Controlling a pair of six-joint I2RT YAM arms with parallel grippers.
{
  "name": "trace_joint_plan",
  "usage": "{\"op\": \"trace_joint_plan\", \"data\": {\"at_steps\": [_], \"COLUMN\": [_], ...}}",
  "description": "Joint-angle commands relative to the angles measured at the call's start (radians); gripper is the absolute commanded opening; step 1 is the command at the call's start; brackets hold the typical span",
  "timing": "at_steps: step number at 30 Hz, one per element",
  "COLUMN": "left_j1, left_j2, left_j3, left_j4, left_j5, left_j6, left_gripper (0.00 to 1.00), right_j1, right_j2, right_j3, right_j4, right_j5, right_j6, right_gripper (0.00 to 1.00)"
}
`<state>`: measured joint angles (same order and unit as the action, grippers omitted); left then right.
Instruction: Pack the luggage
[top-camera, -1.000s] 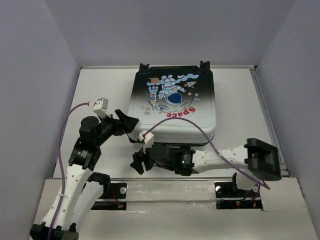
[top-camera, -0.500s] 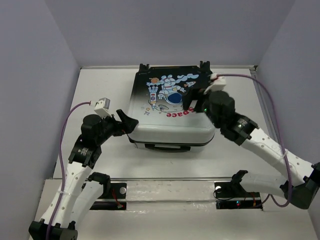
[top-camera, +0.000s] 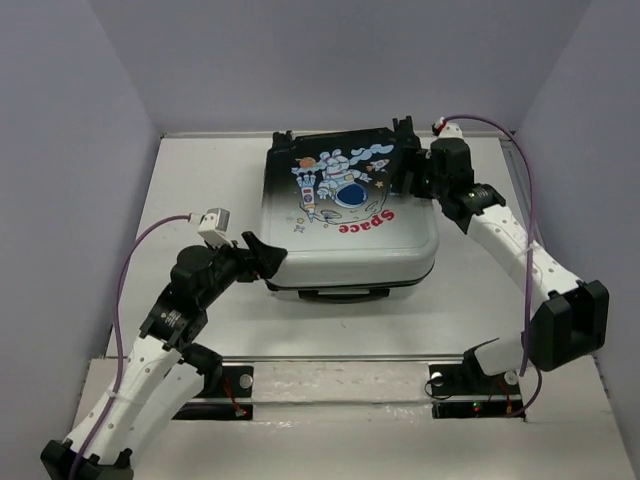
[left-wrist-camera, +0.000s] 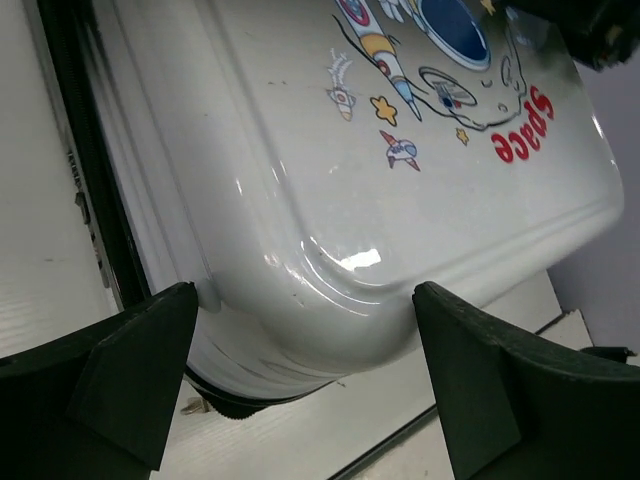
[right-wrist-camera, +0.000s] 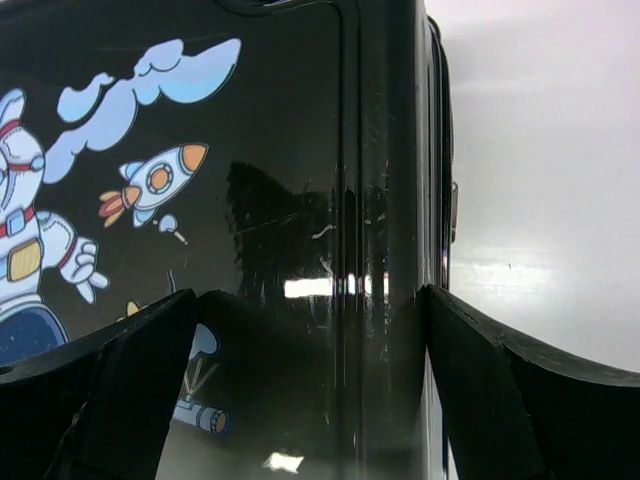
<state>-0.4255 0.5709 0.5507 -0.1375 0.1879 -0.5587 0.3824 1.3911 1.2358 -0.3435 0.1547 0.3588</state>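
The luggage (top-camera: 350, 215) lies closed and flat in the middle of the table, astronaut and red "Space" print up, black end at the back, white end toward me. My left gripper (top-camera: 268, 258) is open at its near left white corner (left-wrist-camera: 330, 300), one finger on each side of the corner. My right gripper (top-camera: 412, 172) is open at the far right black corner (right-wrist-camera: 340, 230), fingers (right-wrist-camera: 500, 400) straddling the top edge of the shell. Both grippers are empty. The lining is hidden.
The luggage handle (top-camera: 340, 293) sticks out at its near side. Black wheels (top-camera: 405, 127) are at the back edge near the rear wall. White walls box the table. A metal rail (top-camera: 340, 358) runs along the near edge.
The right arm swung from the near front of the luggage, over its top, to the far right corner. The left gripper stayed at the near left corner. The luggage turned slightly.
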Motion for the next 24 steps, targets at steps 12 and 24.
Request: {"op": "trace_joint_plan", "data": {"at_steps": [12,24], "left_j1": [-0.622,-0.314], "left_j2": [0.219,0.402], "left_j3": [0.113,0.855], "left_j4": [0.213,-0.163], "left_j5": [-0.145,-0.192], "left_j6": [-0.176,0.083], "left_gripper": [0.97,0.99], "right_j1": [0.007,-0.079], "right_j2": [0.615,0.467], "right_j3": [0.764,0.975], "right_j4": [-0.061,-0.150], "right_j5": [-0.801,-0.715], "right_j6": [-0.044,-0.058], "right_gripper": [0.96,0.99]}}
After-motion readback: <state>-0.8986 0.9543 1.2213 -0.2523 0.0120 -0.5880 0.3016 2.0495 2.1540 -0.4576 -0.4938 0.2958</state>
